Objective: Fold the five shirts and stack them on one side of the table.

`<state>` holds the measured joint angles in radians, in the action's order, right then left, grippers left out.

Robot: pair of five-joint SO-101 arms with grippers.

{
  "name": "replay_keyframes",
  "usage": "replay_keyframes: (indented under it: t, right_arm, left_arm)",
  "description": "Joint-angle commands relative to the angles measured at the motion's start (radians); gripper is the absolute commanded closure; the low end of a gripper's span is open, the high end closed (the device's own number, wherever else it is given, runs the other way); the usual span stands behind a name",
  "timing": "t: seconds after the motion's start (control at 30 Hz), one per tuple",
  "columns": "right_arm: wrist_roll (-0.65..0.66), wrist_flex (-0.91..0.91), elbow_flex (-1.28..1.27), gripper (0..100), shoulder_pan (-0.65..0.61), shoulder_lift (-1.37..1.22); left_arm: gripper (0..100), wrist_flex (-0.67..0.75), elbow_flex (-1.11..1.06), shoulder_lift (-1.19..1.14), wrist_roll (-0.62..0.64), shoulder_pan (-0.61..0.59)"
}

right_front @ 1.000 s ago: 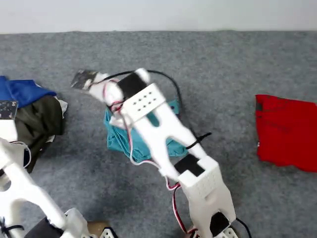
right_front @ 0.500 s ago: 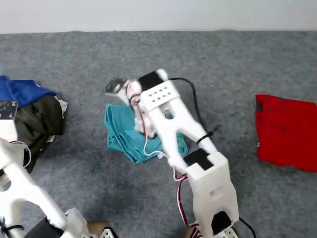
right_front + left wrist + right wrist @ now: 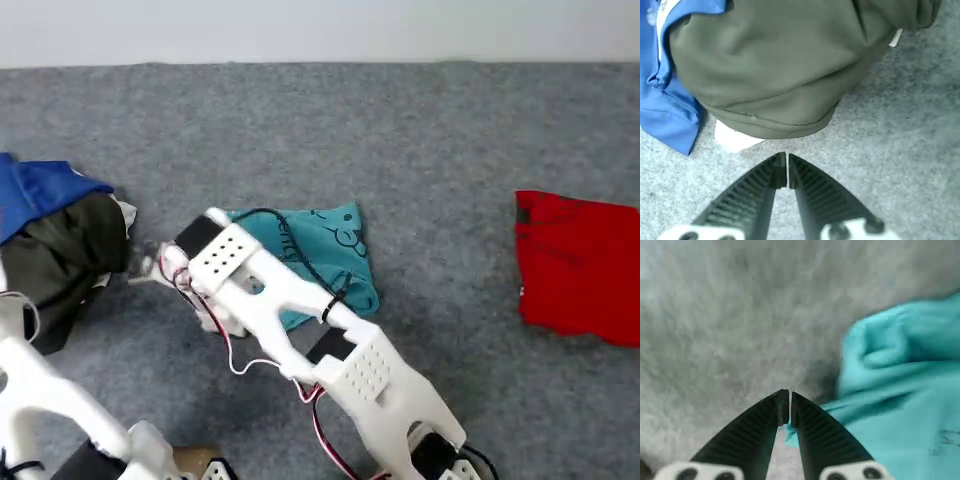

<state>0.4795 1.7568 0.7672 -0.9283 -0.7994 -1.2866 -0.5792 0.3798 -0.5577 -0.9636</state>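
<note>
While left gripper hangs clenched and empty just beside olive shirt at table's left, right gripper clenched over carpet, teal shirt edge alongside.

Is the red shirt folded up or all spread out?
Folded, it seems: the red shirt lies flat as a tidy block with straight edges, no sleeves sticking out. The picture's edge hides its right end.
</note>
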Motion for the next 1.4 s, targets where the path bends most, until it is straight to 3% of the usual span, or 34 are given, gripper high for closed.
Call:
replay_keyframes:
  t: [0.0,0.23,0.5,0.83,1.0,1.23,1.37]
  right_arm:
    - [-0.043,0.044,0.115,97.6,0.033,0.044]
    - [-0.044,0.044,-0.117,75.2,0.059,0.216]
    - [-0.048,0.036,-0.334,74.4,0.038,0.312]
    - [-0.048,-0.070,-0.338,74.5,0.031,0.119]
    - [-0.048,-0.099,-0.284,74.9,0.035,0.038]
    - [-0.046,-0.090,-0.141,99.3,0.067,-0.028]
    - [-0.043,-0.053,-0.086,99.1,0.094,-0.036]
  left_arm:
    - [98,0.017,0.044,0.048,-0.003,-0.031]
    - [98,0.018,0.044,0.048,-0.005,-0.054]
    - [98,0.018,0.044,0.048,-0.005,-0.049]
    - [98,0.018,0.042,0.048,-0.005,-0.048]
    - [98,0.018,0.041,0.048,-0.005,-0.052]
    - [98,0.017,0.039,0.048,-0.005,-0.052]
    - [98,0.017,0.039,0.048,-0.005,-0.051]
